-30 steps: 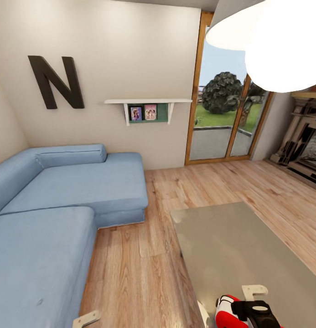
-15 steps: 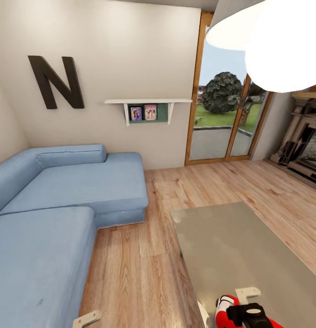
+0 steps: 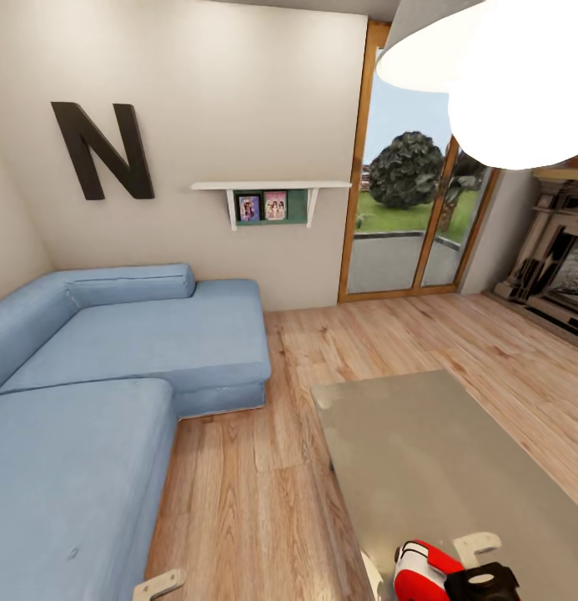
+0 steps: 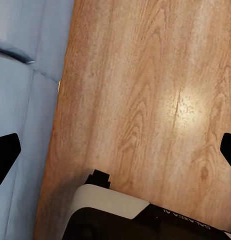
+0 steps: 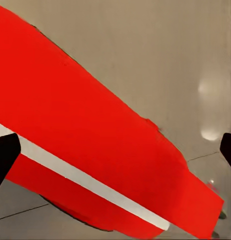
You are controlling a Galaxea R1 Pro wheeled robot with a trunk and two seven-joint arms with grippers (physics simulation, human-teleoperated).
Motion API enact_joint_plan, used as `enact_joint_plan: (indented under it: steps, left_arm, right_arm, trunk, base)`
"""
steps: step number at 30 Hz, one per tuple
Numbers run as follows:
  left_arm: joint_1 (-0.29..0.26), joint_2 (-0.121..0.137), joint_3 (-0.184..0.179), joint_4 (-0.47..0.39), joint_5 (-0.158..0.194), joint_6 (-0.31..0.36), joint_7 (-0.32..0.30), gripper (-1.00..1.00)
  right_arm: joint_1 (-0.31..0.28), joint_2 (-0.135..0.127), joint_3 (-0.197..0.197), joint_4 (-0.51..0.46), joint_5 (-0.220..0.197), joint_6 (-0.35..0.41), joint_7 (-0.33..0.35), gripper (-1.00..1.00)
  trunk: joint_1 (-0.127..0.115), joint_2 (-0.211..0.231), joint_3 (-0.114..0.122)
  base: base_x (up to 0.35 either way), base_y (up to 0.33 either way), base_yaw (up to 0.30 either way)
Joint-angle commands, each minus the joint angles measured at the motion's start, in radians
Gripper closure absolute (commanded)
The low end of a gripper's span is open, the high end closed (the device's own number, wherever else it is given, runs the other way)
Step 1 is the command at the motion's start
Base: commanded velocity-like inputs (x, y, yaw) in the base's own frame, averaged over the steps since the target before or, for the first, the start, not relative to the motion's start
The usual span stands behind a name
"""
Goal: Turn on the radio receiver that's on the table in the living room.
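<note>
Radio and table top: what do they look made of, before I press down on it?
The radio receiver looks like smooth matte red plastic with a white trim stripe: flat, even colour, no grain. The table top seems glossy, possibly glass or lacquer, grey-beige: it mirrors a bright light spot in the right wrist view. Exact material is uncertain in this render.

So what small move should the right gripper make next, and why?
Probably lower the right gripper a little onto the radio. Its fingertips sit wide apart at the edges of the right wrist view, with the red body close below, resting on the table.
</note>
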Motion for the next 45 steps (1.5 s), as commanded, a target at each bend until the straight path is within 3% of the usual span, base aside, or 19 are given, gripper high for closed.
enact_joint_plan:
  steps: [1,24,31,45]
  left_arm:
    - [0.000,0.000,0.000,0.000,0.000,0.000,0.000,-1.00]
    - [0.000,0.000,0.000,0.001,-0.001,0.000,0.000,-1.00]
    - [0.000,0.000,0.000,0.001,-0.001,0.000,0.000,-1.00]
    - [0.000,0.000,0.000,0.000,-0.001,0.000,0.000,-1.00]
  right_arm:
    - [0.000,-0.004,-0.004,0.000,0.000,0.000,0.000,-1.00]
    - [0.000,-0.005,0.002,0.001,0.000,-0.002,0.002,-1.00]
    - [0.000,-0.001,0.052,0.002,-0.001,-0.003,0.003,-1.00]
    - [0.000,0.000,0.057,0.001,-0.003,-0.005,0.005,-1.00]
  trunk:
    - [0.000,0.000,0.000]
    - [0.000,0.000,0.000]
    - [0.000,0.000,0.000]
    - [0.000,0.000,0.000]
  base:
    - [0.000,0.000,0.000]
    - [0.000,0.000,0.000]
    - [0.000,0.000,0.000]
    - [0.000,0.000,0.000]
